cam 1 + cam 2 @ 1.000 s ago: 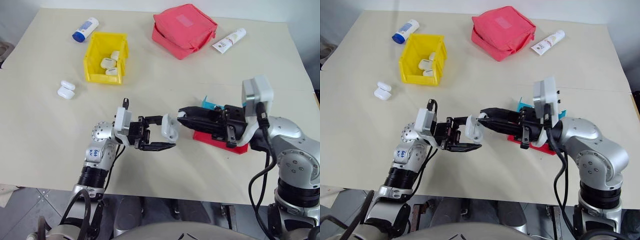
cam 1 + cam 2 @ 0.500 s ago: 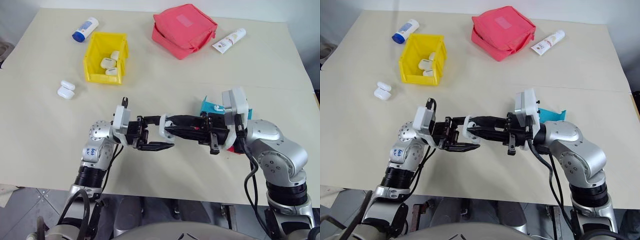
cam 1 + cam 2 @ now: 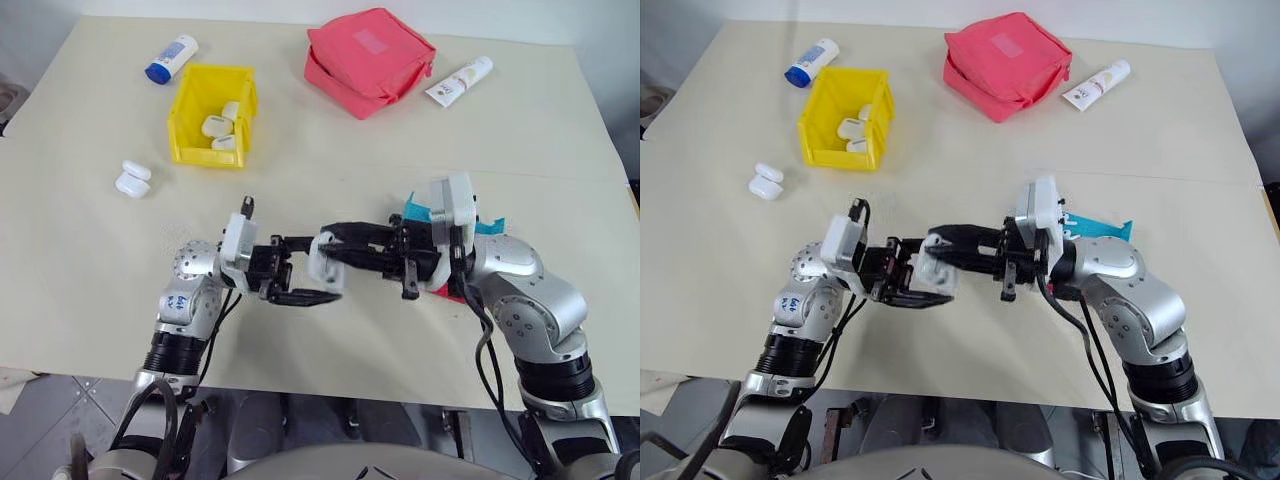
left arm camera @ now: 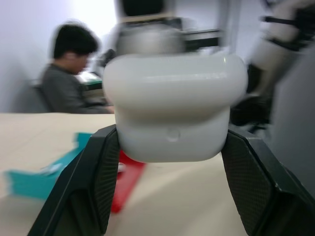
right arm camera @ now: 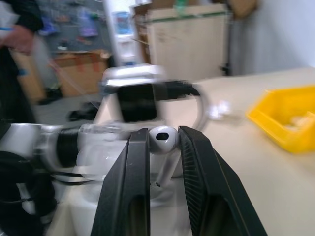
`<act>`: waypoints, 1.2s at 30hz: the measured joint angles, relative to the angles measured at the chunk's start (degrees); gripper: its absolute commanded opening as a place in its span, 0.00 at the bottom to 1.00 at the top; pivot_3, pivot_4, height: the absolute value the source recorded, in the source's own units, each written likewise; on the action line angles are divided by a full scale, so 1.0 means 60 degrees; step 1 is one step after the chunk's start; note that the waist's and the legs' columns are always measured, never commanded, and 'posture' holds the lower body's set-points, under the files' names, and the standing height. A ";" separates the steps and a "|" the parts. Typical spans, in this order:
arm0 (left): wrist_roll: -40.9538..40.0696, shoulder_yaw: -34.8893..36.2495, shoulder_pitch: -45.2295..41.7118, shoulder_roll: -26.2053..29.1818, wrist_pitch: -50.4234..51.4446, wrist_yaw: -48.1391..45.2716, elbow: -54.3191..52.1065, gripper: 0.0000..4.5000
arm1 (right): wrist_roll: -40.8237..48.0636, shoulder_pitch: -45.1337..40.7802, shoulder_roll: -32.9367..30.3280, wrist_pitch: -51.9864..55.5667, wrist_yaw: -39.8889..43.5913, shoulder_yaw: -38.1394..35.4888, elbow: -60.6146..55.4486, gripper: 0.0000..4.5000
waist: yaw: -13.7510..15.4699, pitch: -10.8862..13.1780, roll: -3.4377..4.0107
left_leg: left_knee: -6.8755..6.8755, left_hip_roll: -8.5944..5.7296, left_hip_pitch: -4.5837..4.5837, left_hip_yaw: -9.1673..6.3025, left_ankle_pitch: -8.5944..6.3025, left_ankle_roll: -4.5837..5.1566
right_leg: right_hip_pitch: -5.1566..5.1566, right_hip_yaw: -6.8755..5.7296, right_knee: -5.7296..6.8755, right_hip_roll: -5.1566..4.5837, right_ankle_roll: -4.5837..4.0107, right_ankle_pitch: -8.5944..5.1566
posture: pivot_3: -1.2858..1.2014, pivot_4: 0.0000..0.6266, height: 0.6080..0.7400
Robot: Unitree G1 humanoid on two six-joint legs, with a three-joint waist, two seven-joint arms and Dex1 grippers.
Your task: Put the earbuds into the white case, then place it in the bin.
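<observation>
No lettering on any tube, pouch, case or bin can be read.

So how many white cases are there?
5 cases: one in the left jaws, three in the yellow bin, seemingly one on the table beside it; more may be hidden.

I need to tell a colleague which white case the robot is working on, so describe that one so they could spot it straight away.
Start at the beige table and look to its near edge, where the two arms meet. The white case is clamped in the left gripper, raised off the tabletop. Unlike the case lying loose by the yellow bin or those inside it, the right gripper brings an earbud to it.
</observation>
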 measured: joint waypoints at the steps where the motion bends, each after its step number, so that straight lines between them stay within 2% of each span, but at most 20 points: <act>1: 0.0003 -0.0001 0.0000 0.0026 0.0000 -0.0001 -0.0001 0.62 | -0.0042 -0.0002 0.0005 -0.0025 0.0000 0.0018 0.0029 0.11 | -0.0009 0.0000 0.0000 | -0.0005 -0.0001 0.0001 0.0001 0.0000 0.0000 | 0.0000 0.0001 -0.0001 -0.0001 0.0000 0.0000 | 0.52 0.24 1.00; 18: 0.0470 -0.0033 -0.0347 0.0248 0.0298 0.0390 0.0056 0.62 | -0.0411 0.0076 -0.0323 -0.0326 0.0142 0.0039 0.0221 0.11 | -0.0009 0.0000 0.0000 | -0.0006 -0.0002 0.0001 0.0001 0.0000 0.0000 | 0.0000 0.0000 -0.0002 -0.0002 0.0000 0.0000 | 0.52 0.24 1.00; 36: 0.0599 -0.0176 -0.0408 0.0151 0.0243 0.0526 0.0231 0.62 | -0.0673 -0.0088 -0.1021 -0.0873 0.1127 -0.0006 0.0643 0.11 | 0.0003 0.0000 0.0000 | -0.0004 -0.0002 0.0001 0.0002 0.0000 0.0000 | 0.0001 0.0000 -0.0004 -0.0002 0.0000 0.0000 | 0.52 0.24 1.00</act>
